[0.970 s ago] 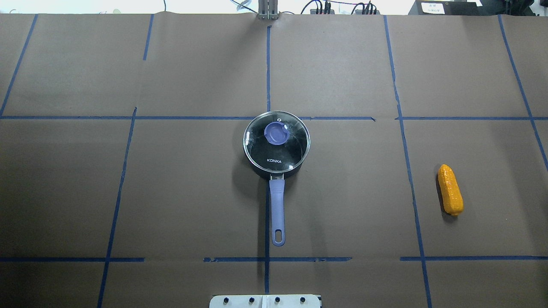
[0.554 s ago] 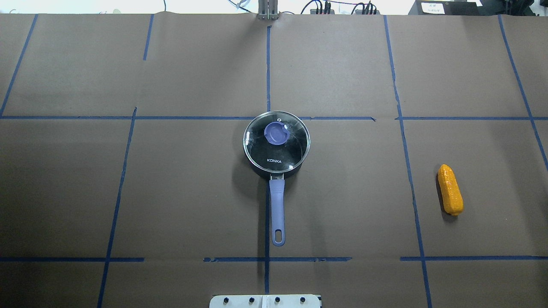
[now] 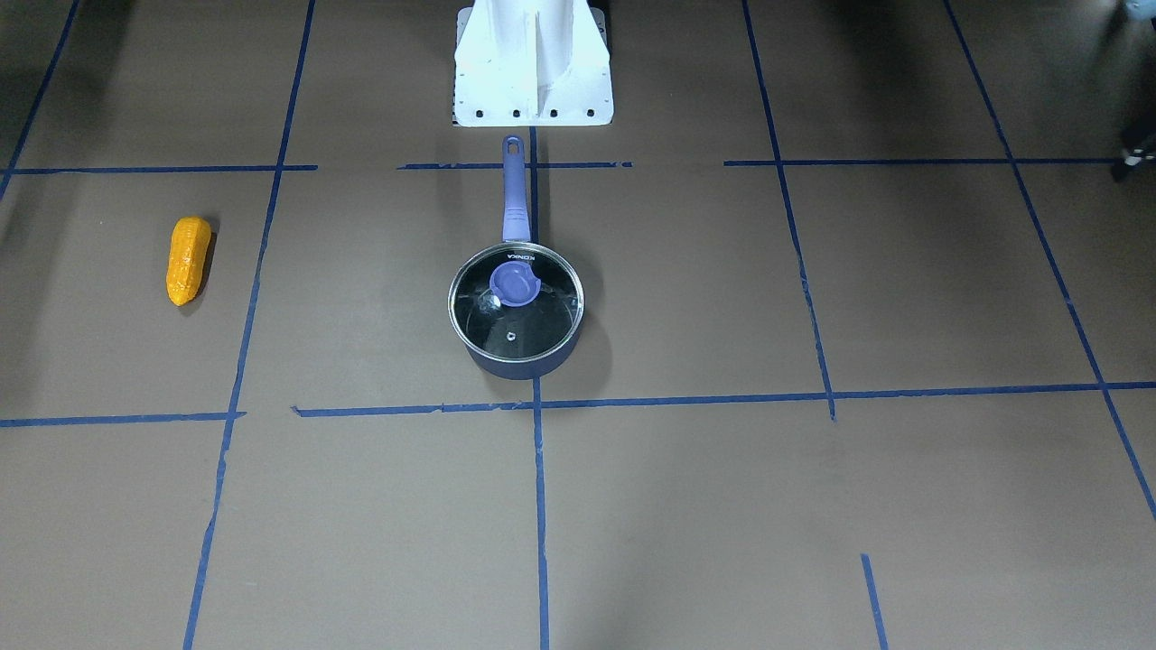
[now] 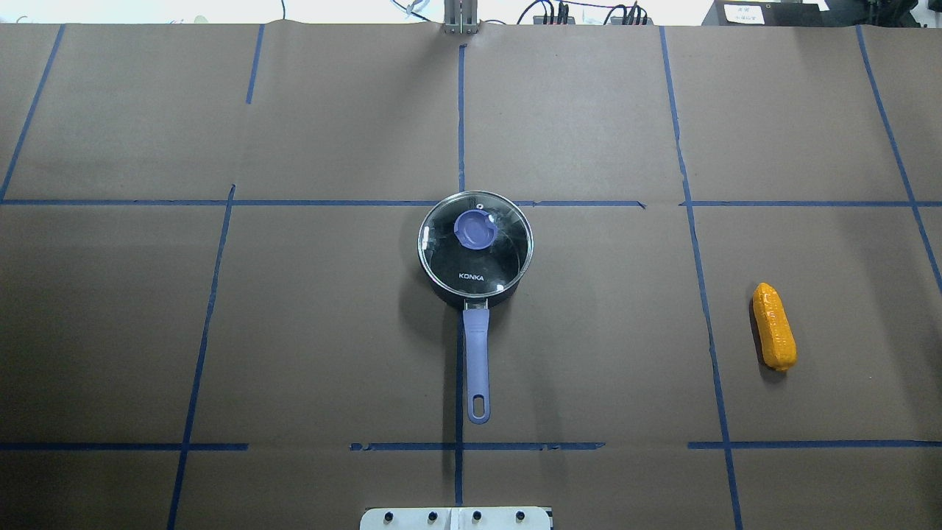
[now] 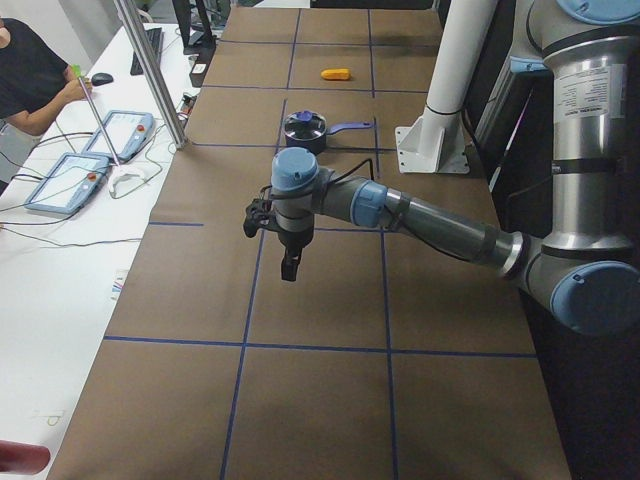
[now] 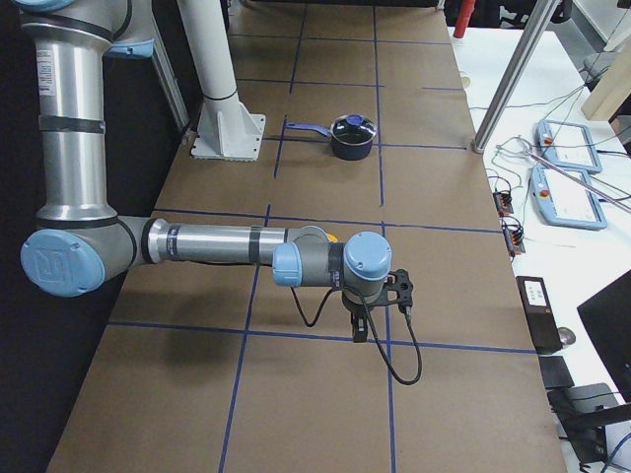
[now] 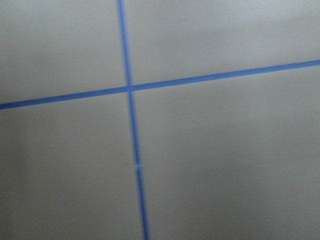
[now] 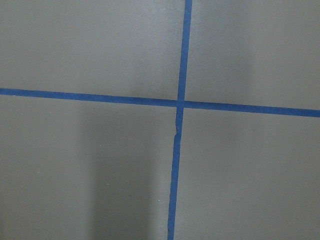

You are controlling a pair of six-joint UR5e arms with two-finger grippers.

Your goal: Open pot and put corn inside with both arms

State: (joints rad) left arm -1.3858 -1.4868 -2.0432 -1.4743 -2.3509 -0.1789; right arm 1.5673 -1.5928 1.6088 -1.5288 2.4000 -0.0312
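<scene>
Saucepan [image 4: 475,250] sat at table centre with its glass lid [image 4: 508,254] closed, purple knob [image 4: 475,229] on top. The long purple handle [image 4: 477,361] pointed back toward the white base stand [image 3: 533,63]. Centre placement likely kept it reachable by either arm.

Corn [image 4: 773,327] lay flat on the brown paper, well apart from the pot on the robot's right side, roughly parallel to the pot handle. Nothing touched it. That side probably made it the right arm's job, leaving the lid for the left.

Left arm [image 5: 430,220] stretched out over the table's left end, with the left gripper [image 5: 288,268] pointing down above the paper, far from the pot. The right arm [image 6: 217,244] mirrored it at the other end, right gripper [image 6: 361,331] also pointing down and hanging above the surface. Both showed only in the side views, and the fingers were spread wide on each. Nothing appeared to be carried by either.

Both wrist cameras saw only blue tape crossings [image 8: 180,104] on paper, no fingers, no objects.

Judged as the start pose: lid not lifted, corn not picked, no step of the task done.
</scene>
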